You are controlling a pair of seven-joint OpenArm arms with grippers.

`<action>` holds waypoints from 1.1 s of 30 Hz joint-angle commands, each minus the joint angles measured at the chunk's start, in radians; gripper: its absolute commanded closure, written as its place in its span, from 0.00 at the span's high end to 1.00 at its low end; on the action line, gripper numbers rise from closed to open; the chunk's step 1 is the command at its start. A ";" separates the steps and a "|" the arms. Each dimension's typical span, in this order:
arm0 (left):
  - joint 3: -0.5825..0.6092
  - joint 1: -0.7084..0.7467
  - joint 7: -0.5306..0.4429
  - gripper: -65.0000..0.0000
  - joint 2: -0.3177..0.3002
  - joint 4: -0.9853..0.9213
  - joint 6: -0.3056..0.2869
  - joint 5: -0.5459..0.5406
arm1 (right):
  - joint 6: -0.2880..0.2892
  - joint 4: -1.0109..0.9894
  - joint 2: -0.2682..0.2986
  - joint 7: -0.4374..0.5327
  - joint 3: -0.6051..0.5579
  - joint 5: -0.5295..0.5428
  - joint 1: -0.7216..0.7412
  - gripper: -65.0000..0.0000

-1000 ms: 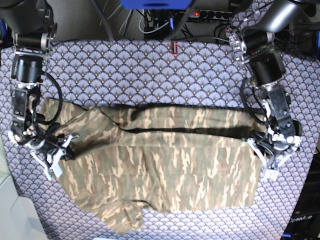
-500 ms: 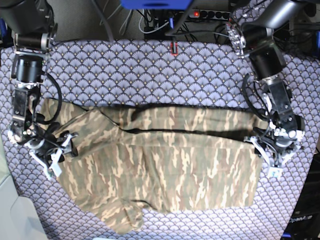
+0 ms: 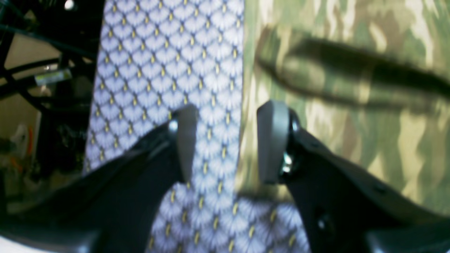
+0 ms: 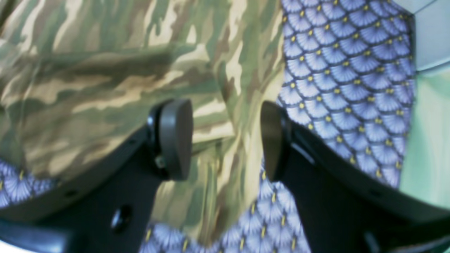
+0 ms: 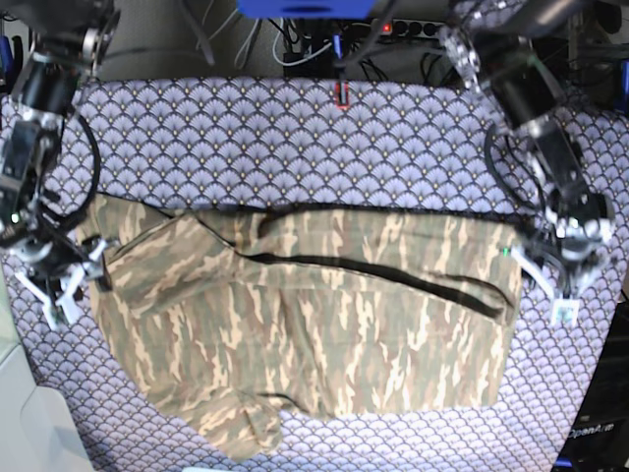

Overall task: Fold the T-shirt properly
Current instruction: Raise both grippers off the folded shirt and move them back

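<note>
The T-shirt (image 5: 314,324) is lying spread across the middle of the purple tablecloth (image 5: 295,147), while the left gripper (image 3: 225,144) and right gripper (image 4: 226,138) are hovering wide-jawed and empty-handed at its right and left edges.

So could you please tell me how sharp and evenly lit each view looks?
Left wrist: soft throughout, a long dark shadow across the T-shirt. Right wrist: blurred, the right claw dark against bright cloth. Base: sharper, evenly lit over the tablecloth.

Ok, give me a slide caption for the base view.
Both open hands, left hand and right hand, flank the half-folded camouflage T-shirt on the purple tablecloth.
</note>
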 commanded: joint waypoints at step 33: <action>-0.003 0.048 -0.271 0.43 0.010 -0.259 0.011 0.003 | -0.004 0.148 -0.160 -0.159 -0.099 0.000 -0.120 0.50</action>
